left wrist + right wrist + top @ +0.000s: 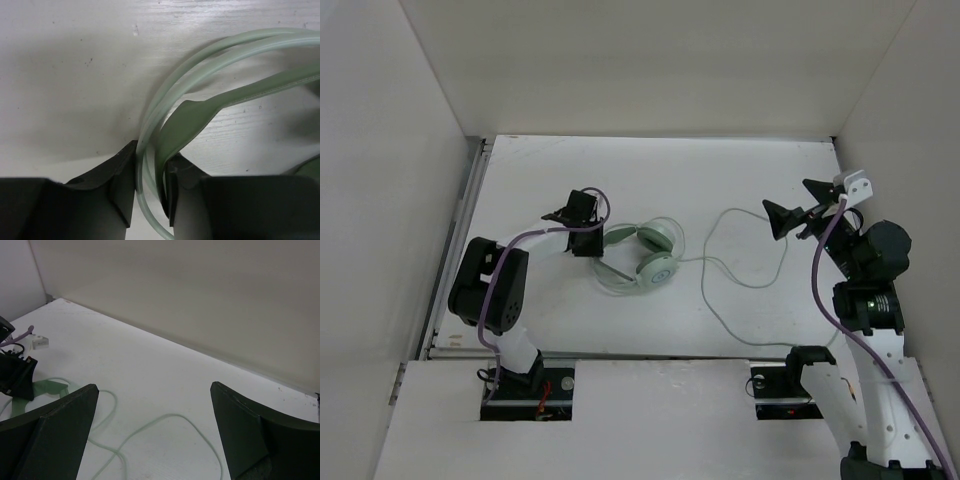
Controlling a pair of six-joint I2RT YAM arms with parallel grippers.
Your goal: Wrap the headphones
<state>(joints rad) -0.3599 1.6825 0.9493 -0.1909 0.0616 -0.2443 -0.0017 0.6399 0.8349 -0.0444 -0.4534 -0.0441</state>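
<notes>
The white tabletop (740, 180) is carrying everything. The right gripper (154, 387) is hovering above its right side, jaws gaping wide and holding nothing. The left gripper (151, 152) is reaching down at the centre-left, jaws standing narrow around the headband (200, 112), though whether they are actually pinching it is hard to tell. The headphones (657, 267) are lying mid-table, their thin cable (172, 415) trailing in loose loops toward the right.
</notes>
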